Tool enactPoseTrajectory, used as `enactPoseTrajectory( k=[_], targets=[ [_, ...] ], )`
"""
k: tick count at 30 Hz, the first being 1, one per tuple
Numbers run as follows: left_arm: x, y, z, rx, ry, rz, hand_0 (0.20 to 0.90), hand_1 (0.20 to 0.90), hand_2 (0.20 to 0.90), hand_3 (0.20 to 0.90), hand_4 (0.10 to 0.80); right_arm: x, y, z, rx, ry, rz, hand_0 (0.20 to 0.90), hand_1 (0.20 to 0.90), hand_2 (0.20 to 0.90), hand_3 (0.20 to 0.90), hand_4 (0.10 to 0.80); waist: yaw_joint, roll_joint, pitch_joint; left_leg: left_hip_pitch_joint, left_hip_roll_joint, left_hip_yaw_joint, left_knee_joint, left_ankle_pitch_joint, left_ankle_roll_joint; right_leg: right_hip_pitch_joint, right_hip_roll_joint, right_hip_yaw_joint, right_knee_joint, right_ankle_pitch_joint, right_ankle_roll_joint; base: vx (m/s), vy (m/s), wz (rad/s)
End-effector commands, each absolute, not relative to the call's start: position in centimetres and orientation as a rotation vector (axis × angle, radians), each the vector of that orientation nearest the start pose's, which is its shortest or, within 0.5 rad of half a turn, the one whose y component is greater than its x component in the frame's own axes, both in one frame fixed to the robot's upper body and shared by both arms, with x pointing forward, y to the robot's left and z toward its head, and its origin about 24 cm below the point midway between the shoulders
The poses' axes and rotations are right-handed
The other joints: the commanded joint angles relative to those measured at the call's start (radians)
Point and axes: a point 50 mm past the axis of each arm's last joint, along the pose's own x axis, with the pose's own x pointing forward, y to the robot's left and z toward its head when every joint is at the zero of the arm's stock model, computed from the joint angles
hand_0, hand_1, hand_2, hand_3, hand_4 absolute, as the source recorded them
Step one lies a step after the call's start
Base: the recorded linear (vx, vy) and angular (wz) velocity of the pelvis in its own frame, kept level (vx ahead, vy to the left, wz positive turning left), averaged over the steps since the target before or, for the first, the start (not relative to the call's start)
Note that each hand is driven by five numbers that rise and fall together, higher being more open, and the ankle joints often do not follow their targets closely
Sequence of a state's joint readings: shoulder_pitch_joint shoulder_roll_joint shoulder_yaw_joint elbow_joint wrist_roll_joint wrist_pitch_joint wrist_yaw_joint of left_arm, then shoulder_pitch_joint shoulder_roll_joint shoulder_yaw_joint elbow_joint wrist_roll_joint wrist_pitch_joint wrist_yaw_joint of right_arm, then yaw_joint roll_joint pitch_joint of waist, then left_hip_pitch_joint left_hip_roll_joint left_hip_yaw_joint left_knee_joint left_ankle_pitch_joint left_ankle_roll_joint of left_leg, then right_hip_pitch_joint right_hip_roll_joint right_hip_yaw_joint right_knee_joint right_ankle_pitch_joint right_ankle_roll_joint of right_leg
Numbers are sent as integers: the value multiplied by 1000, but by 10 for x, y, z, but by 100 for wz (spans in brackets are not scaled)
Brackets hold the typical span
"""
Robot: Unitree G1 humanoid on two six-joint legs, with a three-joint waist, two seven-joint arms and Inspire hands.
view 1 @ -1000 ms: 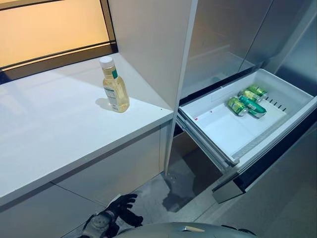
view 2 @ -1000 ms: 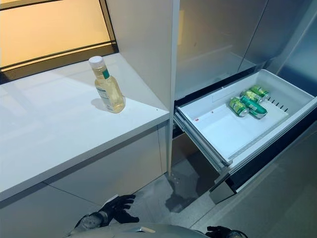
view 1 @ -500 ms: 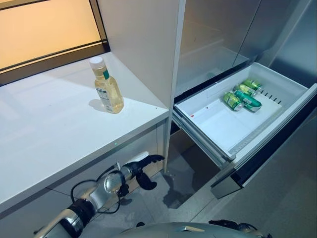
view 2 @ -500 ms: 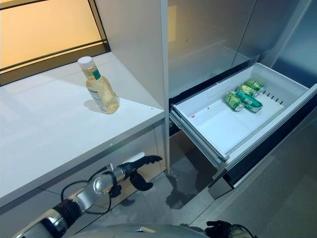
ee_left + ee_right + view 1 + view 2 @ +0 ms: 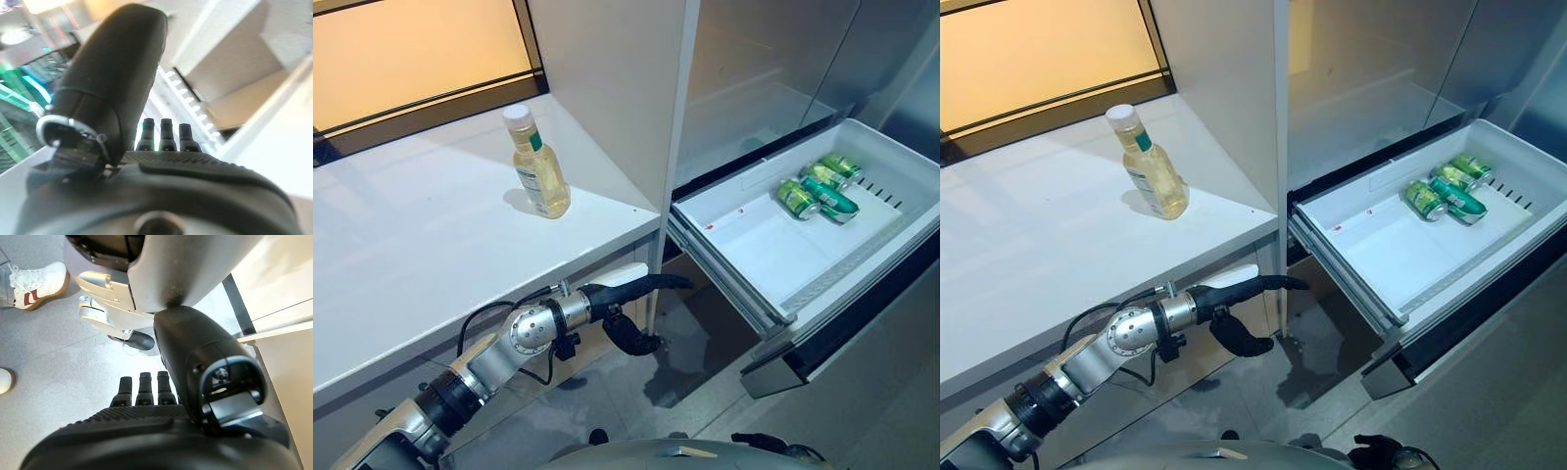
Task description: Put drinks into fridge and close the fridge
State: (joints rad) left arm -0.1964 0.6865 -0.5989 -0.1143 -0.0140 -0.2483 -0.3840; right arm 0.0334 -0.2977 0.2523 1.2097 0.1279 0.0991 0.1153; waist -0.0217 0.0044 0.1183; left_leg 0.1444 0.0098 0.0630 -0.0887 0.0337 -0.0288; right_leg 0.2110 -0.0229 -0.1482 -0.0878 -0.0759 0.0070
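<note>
A bottle of yellow drink [image 5: 538, 166] with a white cap stands upright on the white counter [image 5: 411, 255], near its right end. Green cans [image 5: 818, 186] lie together at the far end of the open white fridge drawer [image 5: 754, 245]. My left hand [image 5: 625, 292] is open, fingers straight and pointing right, thumb hanging down. It hovers below the counter's front edge, just left of the drawer, and holds nothing. Its fingertips [image 5: 166, 132] also show in the left wrist view. My right hand [image 5: 1376, 455] hangs low at the bottom edge, open and empty, with its fingertips [image 5: 142, 387] over the grey floor.
A white cabinet panel [image 5: 617, 88] stands between the counter and the fridge. The fridge's steel upper doors [image 5: 773, 59] are shut above the drawer. A window [image 5: 411, 49] runs behind the counter. A person's white shoe [image 5: 34, 284] stands on the floor behind me.
My left arm has risen from near the floor and stretched rightward under the counter edge toward the drawer. The camera has shifted a little. The bottle and cans have not moved.
</note>
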Motion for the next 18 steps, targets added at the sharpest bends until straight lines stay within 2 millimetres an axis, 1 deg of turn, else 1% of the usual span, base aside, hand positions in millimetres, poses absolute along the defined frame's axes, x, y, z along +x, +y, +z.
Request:
enactPoseTrajectory(
  k=[1,3,8,14,18],
  targets=[
    [235,106,145,507,-564,-987,900,900,900,900,800,66,-226,-167,-170,1348,82,900,900,900,900,800,12,6,-19,-30,-20,-72,1,-65,31,-92,-22,20,30,70,82,0,0,0],
    [234,108,151,463,-583,-982,900,900,900,900,800,66,-226,-167,-168,1347,81,900,900,900,900,800,15,5,-22,-31,-21,-77,1,-64,31,-92,-21,18,28,71,81,0,0,0],
    [233,119,169,354,-650,-893,900,900,900,900,800,67,-225,-166,-158,1337,72,900,900,900,900,800,34,0,-27,-37,-23,-91,1,-60,30,-91,-20,13,26,72,76,-2,-12,4],
    [233,130,174,226,-658,-859,900,900,900,900,800,71,-225,-166,-146,1328,60,900,900,900,900,800,53,-4,-29,-39,-24,-104,1,-58,30,-89,-19,6,26,71,69,-3,-12,10],
    [232,141,180,104,-690,-847,900,900,900,900,800,71,-226,-165,-142,1328,56,900,900,900,900,800,63,-7,-31,-39,-25,-112,1,-57,29,-87,-19,4,24,72,65,-1,-2,2]
  ],
)
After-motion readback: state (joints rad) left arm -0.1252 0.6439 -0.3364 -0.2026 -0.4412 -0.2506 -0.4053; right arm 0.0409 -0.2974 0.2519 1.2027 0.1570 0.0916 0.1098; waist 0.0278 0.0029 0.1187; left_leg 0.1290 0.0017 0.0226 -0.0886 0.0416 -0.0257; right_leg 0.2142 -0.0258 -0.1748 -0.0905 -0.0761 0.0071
